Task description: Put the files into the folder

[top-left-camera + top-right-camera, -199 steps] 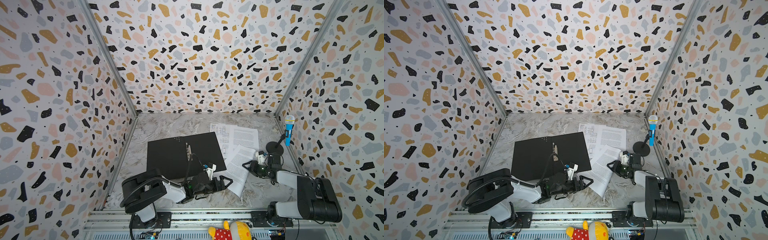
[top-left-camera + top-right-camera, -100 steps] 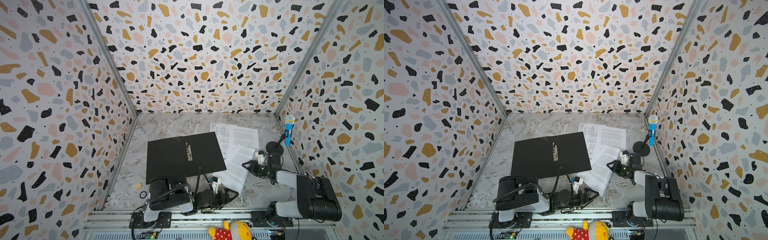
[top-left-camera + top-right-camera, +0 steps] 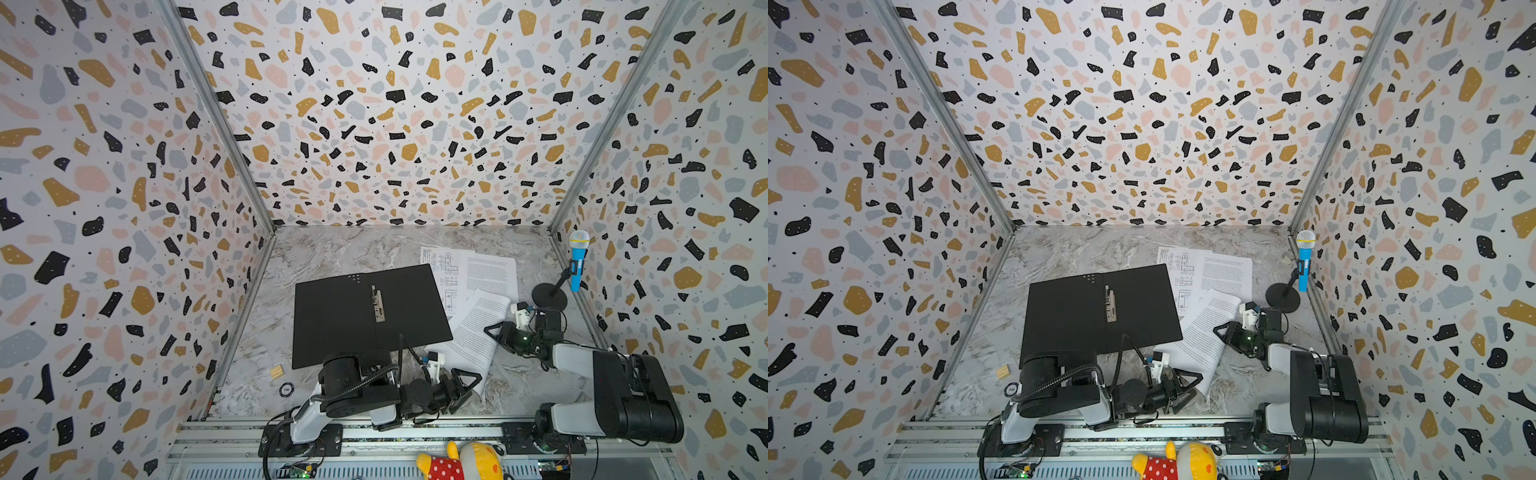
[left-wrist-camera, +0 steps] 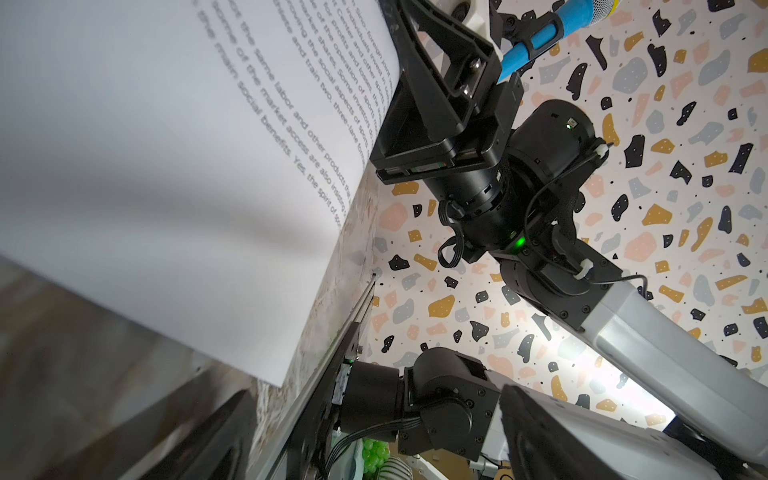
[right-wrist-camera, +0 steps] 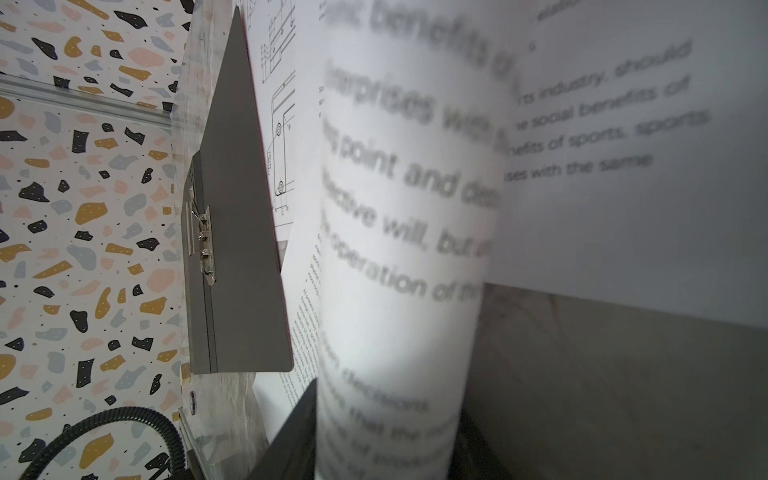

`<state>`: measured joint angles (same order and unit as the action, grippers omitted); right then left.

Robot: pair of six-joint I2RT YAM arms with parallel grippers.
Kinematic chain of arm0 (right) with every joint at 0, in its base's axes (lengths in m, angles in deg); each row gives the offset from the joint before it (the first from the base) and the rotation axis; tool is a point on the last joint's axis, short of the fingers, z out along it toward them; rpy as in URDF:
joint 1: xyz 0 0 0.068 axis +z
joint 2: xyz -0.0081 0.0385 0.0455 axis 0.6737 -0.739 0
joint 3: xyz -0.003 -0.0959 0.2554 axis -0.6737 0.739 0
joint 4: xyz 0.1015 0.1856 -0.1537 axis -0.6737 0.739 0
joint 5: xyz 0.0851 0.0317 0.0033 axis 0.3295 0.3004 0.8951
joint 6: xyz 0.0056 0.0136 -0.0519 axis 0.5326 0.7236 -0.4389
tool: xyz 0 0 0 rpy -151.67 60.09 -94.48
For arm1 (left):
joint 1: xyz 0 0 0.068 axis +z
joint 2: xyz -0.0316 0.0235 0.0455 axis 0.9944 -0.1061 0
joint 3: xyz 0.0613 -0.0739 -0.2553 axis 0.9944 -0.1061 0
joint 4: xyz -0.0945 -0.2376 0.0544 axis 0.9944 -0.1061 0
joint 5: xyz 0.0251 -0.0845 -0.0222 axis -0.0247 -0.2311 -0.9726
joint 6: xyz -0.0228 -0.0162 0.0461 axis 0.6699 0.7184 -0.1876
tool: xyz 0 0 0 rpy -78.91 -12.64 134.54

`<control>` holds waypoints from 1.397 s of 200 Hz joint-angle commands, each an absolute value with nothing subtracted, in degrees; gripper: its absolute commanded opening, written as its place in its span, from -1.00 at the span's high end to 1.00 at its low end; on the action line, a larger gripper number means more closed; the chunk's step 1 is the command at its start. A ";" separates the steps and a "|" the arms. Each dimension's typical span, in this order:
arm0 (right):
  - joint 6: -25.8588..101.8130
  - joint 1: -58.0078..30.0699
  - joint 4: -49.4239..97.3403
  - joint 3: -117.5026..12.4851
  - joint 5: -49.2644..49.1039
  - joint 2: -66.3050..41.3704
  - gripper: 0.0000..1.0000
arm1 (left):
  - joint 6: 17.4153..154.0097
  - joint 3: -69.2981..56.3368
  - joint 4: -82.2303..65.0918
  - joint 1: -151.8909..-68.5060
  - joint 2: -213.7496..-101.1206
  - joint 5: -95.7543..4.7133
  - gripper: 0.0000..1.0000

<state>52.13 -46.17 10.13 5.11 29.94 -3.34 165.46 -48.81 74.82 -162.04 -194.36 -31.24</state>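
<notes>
Here on the marbled worktop (image 3: 332, 249), the black folder (image 3: 345, 316) lies open and flat, its metal clip (image 3: 377, 303) running along the spine. The three files rest just to its right. A page of drawings (image 3: 446, 270) has its left edge under the folder, a page of text (image 3: 490, 272) overlaps it on the far side, and a second page of text (image 3: 473, 332) slants across both toward the front rail. My left fingers (image 3: 467, 380) stand wide apart, low by that slanted page's near corner. My right fingers (image 3: 496, 332) are at its right edge, where the paper curls up. My right wrist view shows the curled sheet (image 5: 395, 249) close between them, but I cannot tell whether they pinch it. A blue toy microphone (image 3: 578, 266) stands on its stand by the right wall.
</notes>
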 commanded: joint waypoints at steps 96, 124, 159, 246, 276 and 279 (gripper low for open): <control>53.68 -46.53 12.90 8.05 27.30 -0.99 0.14 | 168.45 -46.71 81.30 -162.04 -198.41 -24.29 -0.73; 53.94 -46.79 12.77 8.37 26.95 -0.60 0.14 | 169.16 -46.76 83.22 -162.04 -199.03 -23.59 -0.55; 54.03 -46.80 12.79 8.46 26.83 -0.40 0.14 | 170.78 -48.22 85.89 -162.04 -199.40 -21.87 -0.37; 55.08 -46.79 12.50 8.96 26.79 0.95 0.14 | 171.52 -46.95 86.61 -162.04 -199.81 -19.99 0.01; 55.09 -46.79 12.73 9.21 26.78 1.24 0.14 | 172.14 -45.99 87.22 -162.04 -200.66 -19.71 0.23; 55.08 -46.87 12.74 9.26 26.72 1.31 0.14 | 172.26 -45.96 87.39 -162.04 -200.83 -19.71 0.25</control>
<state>54.95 -46.54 9.04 7.97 28.59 0.46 172.17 -47.13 78.39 -162.04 -199.17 -20.93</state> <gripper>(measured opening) 0.430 0.412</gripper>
